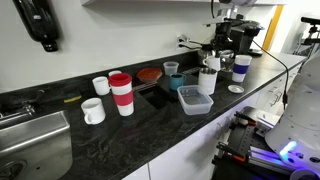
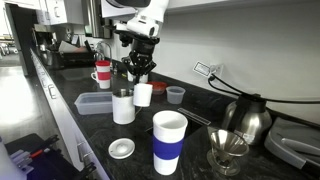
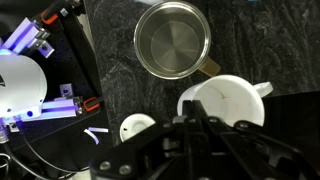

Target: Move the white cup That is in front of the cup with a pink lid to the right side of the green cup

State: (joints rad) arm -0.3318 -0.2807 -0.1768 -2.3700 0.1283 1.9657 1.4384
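Observation:
The white cup [image 1: 207, 81] is held up above the dark counter to the right of the green cup [image 1: 171, 69], next to a steel cup [image 2: 123, 106]. My gripper [image 1: 210, 63] is directly over it, also seen in an exterior view [image 2: 140, 72]. In the wrist view its fingers [image 3: 192, 120] meet at the near rim of the white cup [image 3: 235, 98] and look shut on it. The cup with a pink lid [image 1: 121, 93] stands far to the left, with two other white mugs [image 1: 93, 111] beside it.
A clear rectangular container [image 1: 195, 99] lies in front of the green cup. A white cup with a dark blue band [image 2: 169, 140], a loose white lid [image 2: 121, 149], a steel dripper [image 2: 228, 150] and a kettle [image 2: 250, 118] stand nearby. A sink [image 1: 30, 140] is at the far left.

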